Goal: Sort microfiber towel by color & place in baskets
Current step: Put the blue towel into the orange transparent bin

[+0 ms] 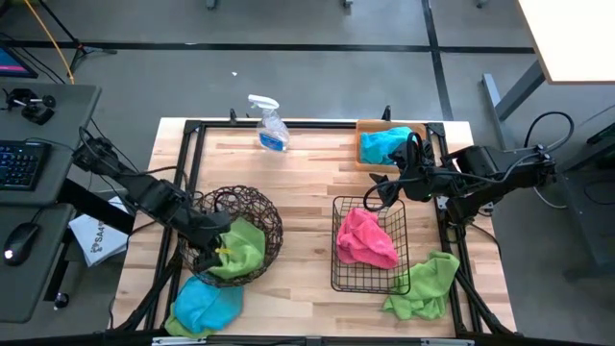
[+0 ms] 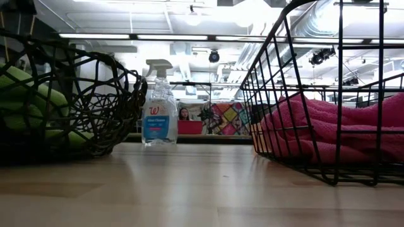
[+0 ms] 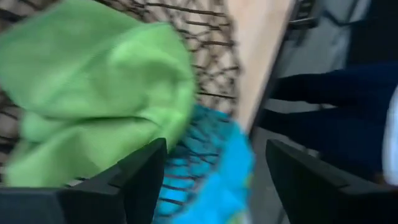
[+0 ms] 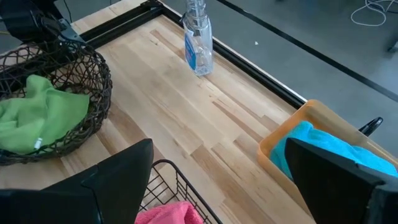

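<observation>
Spray bottle with a blue label stands upright near the table's far edge, between the round bowl's side and the orange tray, well apart from all three containers. In the low view it sits in the gap between bowl and wire basket, and a person shows in the room far behind it. Desk with a keyboard and mouse lies off the table's left side.

Containers:
- Round brown wire bowl, left side: one green towel inside, draped toward the near rim.
- Square black wire basket, middle-right: one pink towel inside, bunched up.
- Orange tray, far right corner: one blue towel inside.

Loose towels still on the table:
- second blue towel at the near left edge, just outside the bowl and touching its rim.
- second green towel at the near right, just beside the basket's near right corner.

Left gripper is at the bowl's left rim, fingers spread, nothing between them; its wrist camera looks over the green towel in the bowl, with the blue one beyond the wire.

Right gripper hangs above the basket's far edge, between basket and tray, fingers spread and empty.
</observation>
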Controlling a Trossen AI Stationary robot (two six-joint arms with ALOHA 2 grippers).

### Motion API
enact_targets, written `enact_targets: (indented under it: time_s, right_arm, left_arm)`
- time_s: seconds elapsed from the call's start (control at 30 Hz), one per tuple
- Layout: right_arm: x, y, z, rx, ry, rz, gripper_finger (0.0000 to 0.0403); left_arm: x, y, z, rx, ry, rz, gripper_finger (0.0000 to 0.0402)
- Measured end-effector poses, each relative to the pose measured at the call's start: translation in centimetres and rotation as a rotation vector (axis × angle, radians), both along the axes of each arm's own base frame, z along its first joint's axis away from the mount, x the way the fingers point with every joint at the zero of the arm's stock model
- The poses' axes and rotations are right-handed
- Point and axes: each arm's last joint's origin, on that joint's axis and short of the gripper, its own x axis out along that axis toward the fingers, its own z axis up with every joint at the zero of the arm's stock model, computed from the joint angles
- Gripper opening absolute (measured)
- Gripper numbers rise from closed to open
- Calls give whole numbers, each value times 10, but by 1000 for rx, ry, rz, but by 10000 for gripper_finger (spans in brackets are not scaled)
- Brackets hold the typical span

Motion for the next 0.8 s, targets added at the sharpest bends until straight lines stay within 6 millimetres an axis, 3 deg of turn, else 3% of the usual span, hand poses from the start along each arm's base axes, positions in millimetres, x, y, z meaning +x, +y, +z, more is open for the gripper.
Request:
enact_targets:
  time_s: [0.17,0.47,0.8]
  right_arm:
    - [0,0,0,1,0,-1,360]
    - [0,0,0,-2,2,2,360]
    - [0,0,0,-5,4,4,360]
  left_arm:
    - [-2,-19,3,-65,93,35,266]
    - [-9,-84,-41,21,395,84,262]
    - [-19,-114,-76,96,688,235,262]
